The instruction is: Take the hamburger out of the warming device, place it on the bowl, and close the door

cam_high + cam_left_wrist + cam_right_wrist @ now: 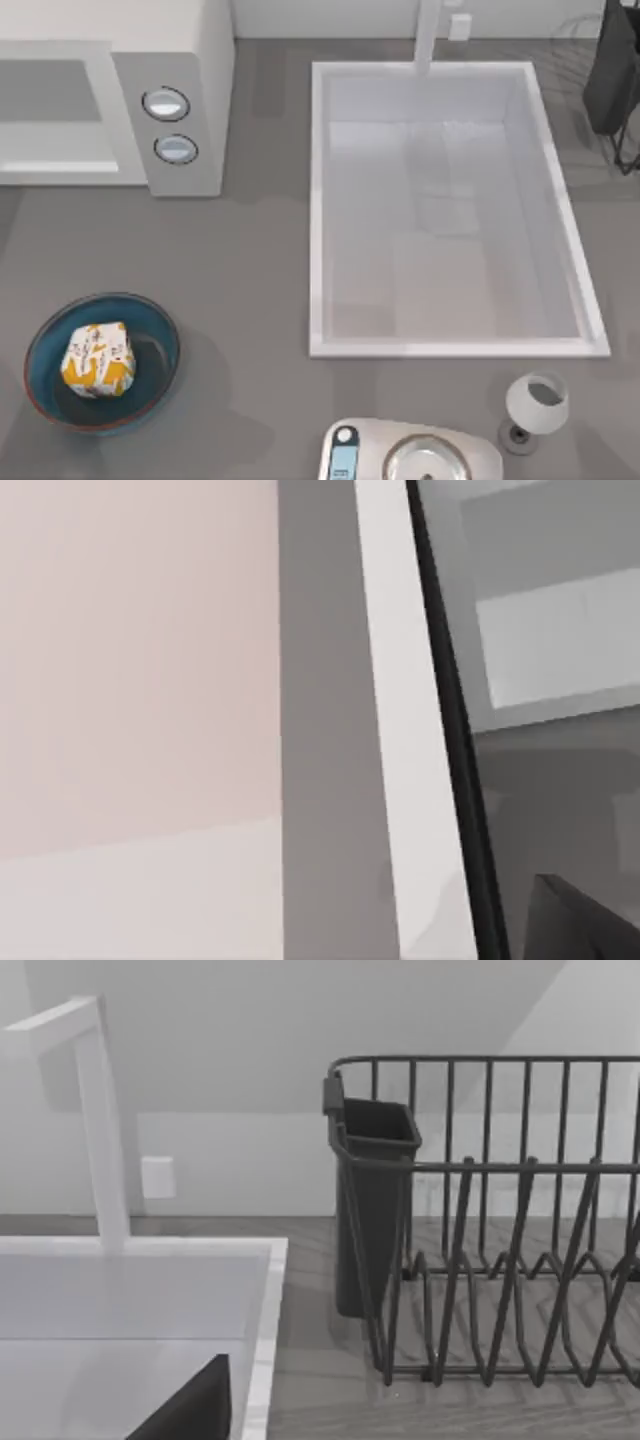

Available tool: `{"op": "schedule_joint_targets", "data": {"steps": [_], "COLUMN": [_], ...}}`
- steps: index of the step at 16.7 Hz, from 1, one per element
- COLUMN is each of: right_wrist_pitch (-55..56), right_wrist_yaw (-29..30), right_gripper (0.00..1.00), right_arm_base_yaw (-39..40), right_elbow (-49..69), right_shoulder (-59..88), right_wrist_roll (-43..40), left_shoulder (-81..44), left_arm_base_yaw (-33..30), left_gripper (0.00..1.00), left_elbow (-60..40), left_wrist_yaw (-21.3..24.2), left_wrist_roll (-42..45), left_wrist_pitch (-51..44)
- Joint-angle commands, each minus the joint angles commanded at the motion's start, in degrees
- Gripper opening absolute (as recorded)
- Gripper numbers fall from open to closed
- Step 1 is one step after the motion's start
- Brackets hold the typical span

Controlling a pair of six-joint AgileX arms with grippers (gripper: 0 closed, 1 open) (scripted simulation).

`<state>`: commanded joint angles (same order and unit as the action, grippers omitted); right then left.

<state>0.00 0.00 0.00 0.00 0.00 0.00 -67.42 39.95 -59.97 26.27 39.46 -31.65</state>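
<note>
The hamburger point(97, 360) sits in the bowl point(150, 322) at the near left of the counter, apart from both my grippers. The warming device point(190, 60) stands at the far left, its door point(55, 105) still open, swung out from the front. My left wrist camera looks close along the door's white frame point(400, 730). I cannot tell how my fingers stand on either arm.

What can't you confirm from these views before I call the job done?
- Door: top view's left edge cuts the warming device; how far the door stands open is unclear.
- Left wrist view: white edge and dark seam too close to identify.
- Hamburger in the bowl: underside hidden.
- Dish rack: cropped.
</note>
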Motion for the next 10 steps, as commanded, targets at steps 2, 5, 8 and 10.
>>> {"op": "schedule_joint_targets", "data": {"steps": [2,5,8,10], "right_wrist_pitch": [0.00,0.00,0.00,0.00], "right_wrist_yaw": [0.00,0.00,0.00,0.00], "right_gripper": [1.00,1.00,1.00,1.00], "right_arm_base_yaw": [0.00,0.00,0.00,0.00], "right_elbow": [0.00,0.00,0.00,0.00], "right_shoulder": [0.00,0.00,0.00,0.00], "right_wrist_roll": [0.00,0.00,0.00,0.00], "left_shoulder": [-11.34,-24.11,-31.43,-33.34], "left_arm_base_yaw": [6.44,13.96,18.57,20.00], "left_gripper": [0.00,0.00,0.00,0.00], "left_elbow": [-6.31,-13.77,-18.40,-19.86], "left_wrist_yaw": [4.19,8.70,11.33,12.12], "left_wrist_roll": [4.41,9.37,12.41,13.40], "left_wrist_pitch": [-3.21,-7.54,-10.77,-11.98]}}
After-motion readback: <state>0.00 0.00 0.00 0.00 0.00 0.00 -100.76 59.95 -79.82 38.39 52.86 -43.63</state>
